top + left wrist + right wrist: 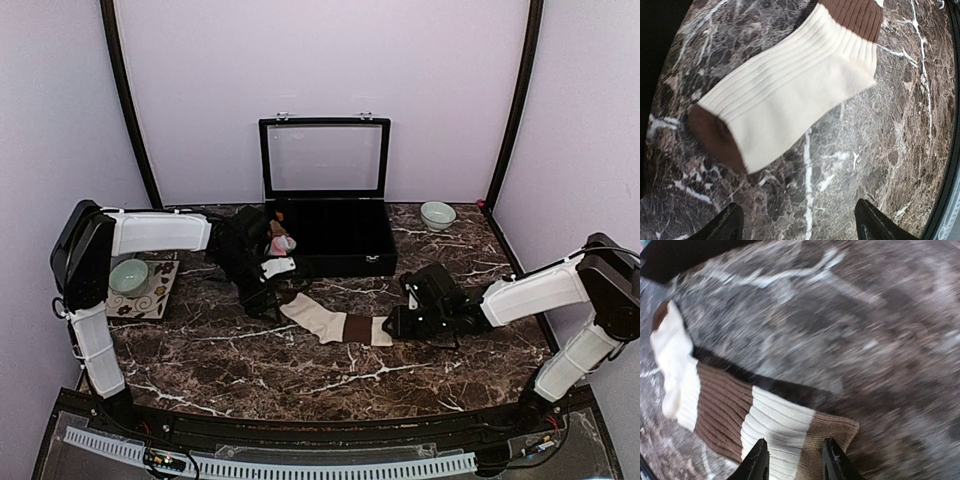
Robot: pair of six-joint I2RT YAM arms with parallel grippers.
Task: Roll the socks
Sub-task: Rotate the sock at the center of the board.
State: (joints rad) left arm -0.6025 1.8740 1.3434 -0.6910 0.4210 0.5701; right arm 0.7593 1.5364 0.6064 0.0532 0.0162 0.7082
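Right pincer (794, 461) straddles end of cream sock (771, 424).

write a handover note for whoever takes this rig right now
Left hand: open, empty, above the cream-beige sock's toe end.
Right hand: jaws partly closed at its cuff end; grip unclear.
Cream-beige sock: flat, unrolled on the table between the hands.
Pink sock: in the black box's left front corner, partly hidden by the left arm; rolled or not unclear.
Done: no roll visible.
Left: roll the cream-beige sock, check the pink one.
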